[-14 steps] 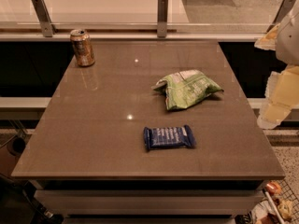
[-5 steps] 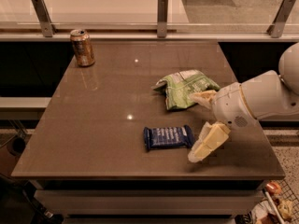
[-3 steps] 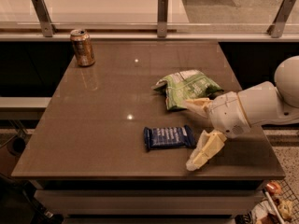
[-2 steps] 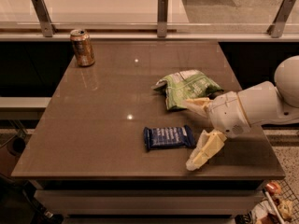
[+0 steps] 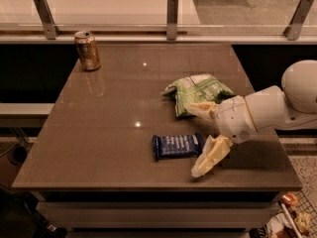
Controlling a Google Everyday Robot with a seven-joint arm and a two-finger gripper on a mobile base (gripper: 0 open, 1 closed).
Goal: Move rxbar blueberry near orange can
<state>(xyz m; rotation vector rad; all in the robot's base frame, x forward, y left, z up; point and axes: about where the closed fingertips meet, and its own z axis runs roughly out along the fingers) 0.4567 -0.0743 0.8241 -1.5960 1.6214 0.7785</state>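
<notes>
Arrived: gripper [image 5: 196,140], spread, beside flat rxbar blueberry [image 5: 176,146] | metallic orange can [image 5: 87,50] apart

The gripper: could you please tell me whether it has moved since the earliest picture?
Yes. Judged against the table, the gripper has come in from beyond its right edge and sits open at the right end of the rxbar blueberry.

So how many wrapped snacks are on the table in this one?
2. The rxbar blueberry lies near the front edge; the green chip bag sits behind it, toward the right. The gripper is open at the bar's right end. None looks hidden.
</notes>
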